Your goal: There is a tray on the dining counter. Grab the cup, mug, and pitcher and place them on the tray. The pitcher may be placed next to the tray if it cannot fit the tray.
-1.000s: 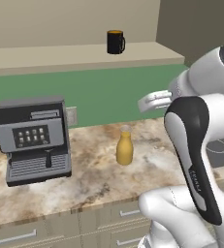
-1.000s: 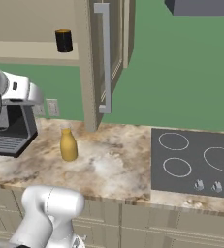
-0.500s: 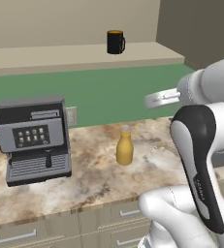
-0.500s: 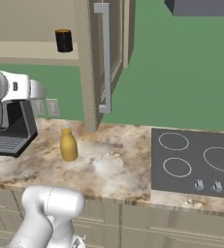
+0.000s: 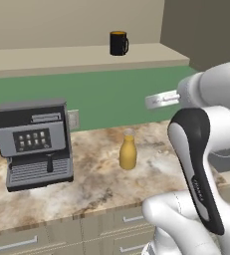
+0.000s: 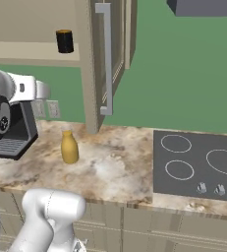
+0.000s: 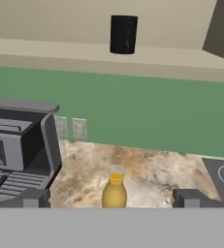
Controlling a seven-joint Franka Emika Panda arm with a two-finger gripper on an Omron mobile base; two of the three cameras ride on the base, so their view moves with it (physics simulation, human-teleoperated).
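Left base view: the mug [image 5: 119, 43] is standing on a beige shelf [image 5: 81, 57] above the green wall, its handle pointing right and an orange-yellow rim showing at the top. Below it, the pitcher [image 5: 128, 152] is standing upright on a marbled counter [image 5: 96, 184] with cream drawers, just right of a grey and black coffee machine [image 5: 34, 143]. The machine's front panel is showing small white icons, too small to read. The white arm is bending up at the right, its hand reaching left at about the height of the wall's upper half.

Right base view: this side is adding what the left lacks, namely a tall cabinet door with a long metal handle [image 6: 105, 59], and showing more of the black cooktop [image 6: 198, 165] with ring marks and knobs set into the counter, and of the two wall outlets [image 6: 45, 109] behind the machine. The mug is appearing here as a plain dark cylinder, handle hidden.

Hand view: the gripper [image 7: 111, 197] is standing wide open, holding nothing, its two dark fingertips [image 7: 35, 197] flanking the pitcher, which is sitting well beyond them on the counter. The pitcher's neck is looking paler than its orange body; whether that is liquid level, cannot tell. The mug is sitting high on the shelf, straight above the pitcher. No legible writing anywhere.
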